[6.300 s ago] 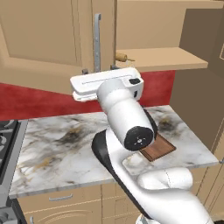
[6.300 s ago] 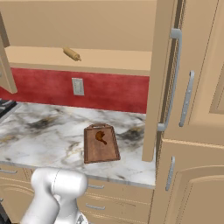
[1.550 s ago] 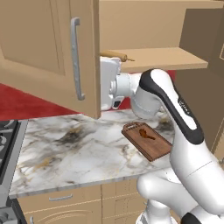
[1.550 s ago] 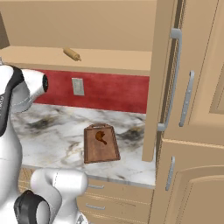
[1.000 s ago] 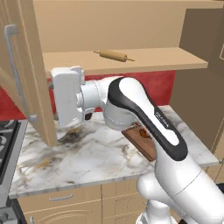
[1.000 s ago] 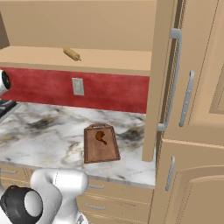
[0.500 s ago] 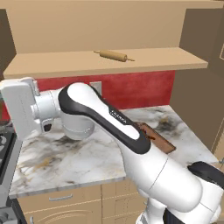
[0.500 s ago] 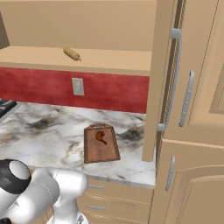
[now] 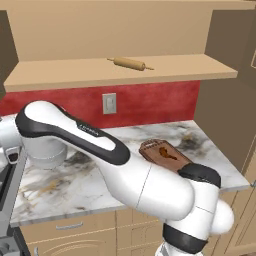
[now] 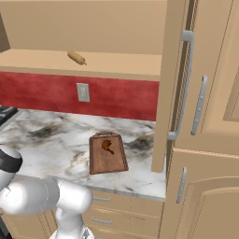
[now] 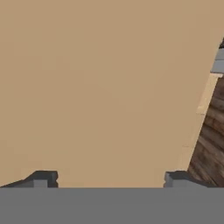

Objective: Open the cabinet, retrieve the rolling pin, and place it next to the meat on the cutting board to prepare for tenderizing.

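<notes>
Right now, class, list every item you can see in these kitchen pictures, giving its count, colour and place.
cabinet: one, light tan, on the wall, doors open.
rolling pin: one, light brown, lying on the cabinet's bottom board.
cutting board: one, dark reddish-brown, on the counter.
meat: one, dark reddish-brown, on the board.
counter: one, marbled white and grey, below the cabinet.
wall outlet: one, pale grey, on the red backsplash.
tall cabinet: one, tan with silver handles, right of the counter.
tool: one, dark tips set wide apart, facing a tan panel, holding nothing.
</notes>
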